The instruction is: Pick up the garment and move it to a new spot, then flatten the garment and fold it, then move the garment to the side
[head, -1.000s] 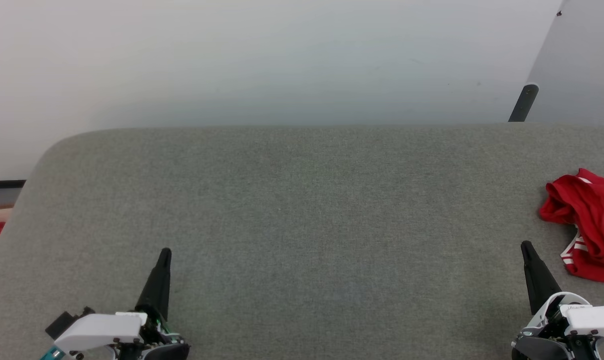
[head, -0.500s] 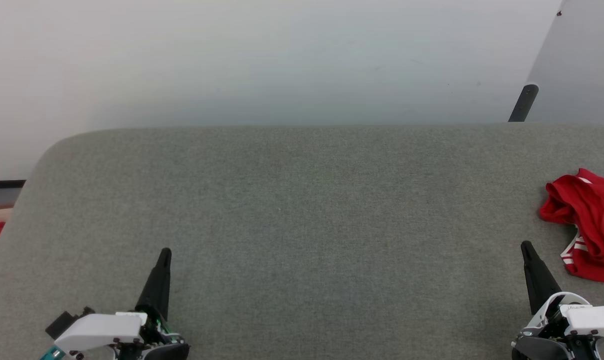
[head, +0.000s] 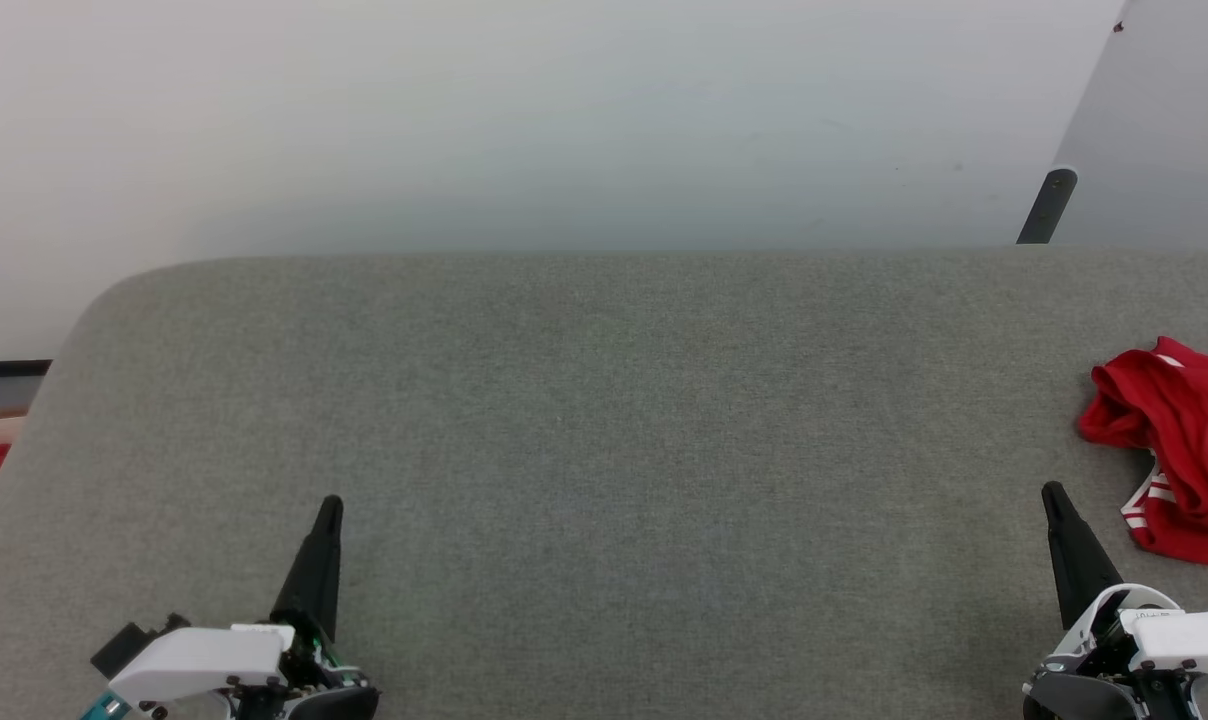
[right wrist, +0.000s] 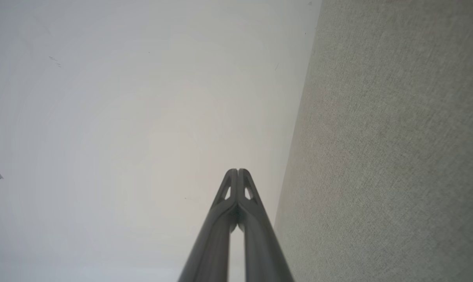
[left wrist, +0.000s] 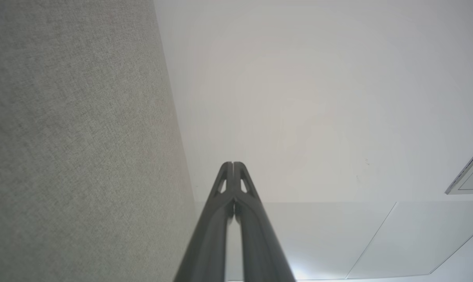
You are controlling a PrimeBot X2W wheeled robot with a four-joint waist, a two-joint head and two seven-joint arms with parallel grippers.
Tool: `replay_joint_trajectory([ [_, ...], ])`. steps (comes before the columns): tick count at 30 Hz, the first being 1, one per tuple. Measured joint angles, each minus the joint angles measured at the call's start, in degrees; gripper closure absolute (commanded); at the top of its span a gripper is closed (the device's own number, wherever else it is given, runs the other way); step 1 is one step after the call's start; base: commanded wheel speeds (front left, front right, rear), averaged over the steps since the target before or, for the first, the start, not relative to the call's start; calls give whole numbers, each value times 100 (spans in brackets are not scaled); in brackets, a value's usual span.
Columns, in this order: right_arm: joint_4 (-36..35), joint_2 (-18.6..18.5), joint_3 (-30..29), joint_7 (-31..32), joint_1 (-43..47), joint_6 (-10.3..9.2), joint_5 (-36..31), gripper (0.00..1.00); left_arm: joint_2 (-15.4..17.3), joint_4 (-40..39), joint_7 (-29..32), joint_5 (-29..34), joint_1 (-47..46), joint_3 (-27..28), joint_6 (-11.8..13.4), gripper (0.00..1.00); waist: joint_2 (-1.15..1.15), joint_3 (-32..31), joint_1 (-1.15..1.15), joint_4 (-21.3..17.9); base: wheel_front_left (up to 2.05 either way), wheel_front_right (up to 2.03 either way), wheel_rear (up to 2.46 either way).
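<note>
Over the last second nothing has shifted on my screens: both arms sit where they were, the camera has not moved, and the garment [head: 1179, 450] has not stirred. It lies at the far right of the grey table [head: 604, 420], a bunched red heap with a white, red-striped cuff poking out at its near side, and part of it runs off the edge of the head view, so I cannot see it whole. The left claw [head: 331, 503] rests low at the near left, well apart from the cloth, its two fingers pressed together on nothing. The right claw [head: 1051, 490] is also closed and empty, its tip near the heap's left edge but not touching. To my eye the standstill means neither arm is working the cloth right now. The garment is off to the side, yet it looks crumpled rather than flat or neatly folded, so as it lies it falls short of what the task asks.
</note>
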Motion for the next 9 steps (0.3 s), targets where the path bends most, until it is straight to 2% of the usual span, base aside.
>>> replay_joint_trajectory([
  [9,0,0,0,0,0,0,1,100,0,0,0,0,0,-1,0,100,0,0,0,0,0,0,0],
])
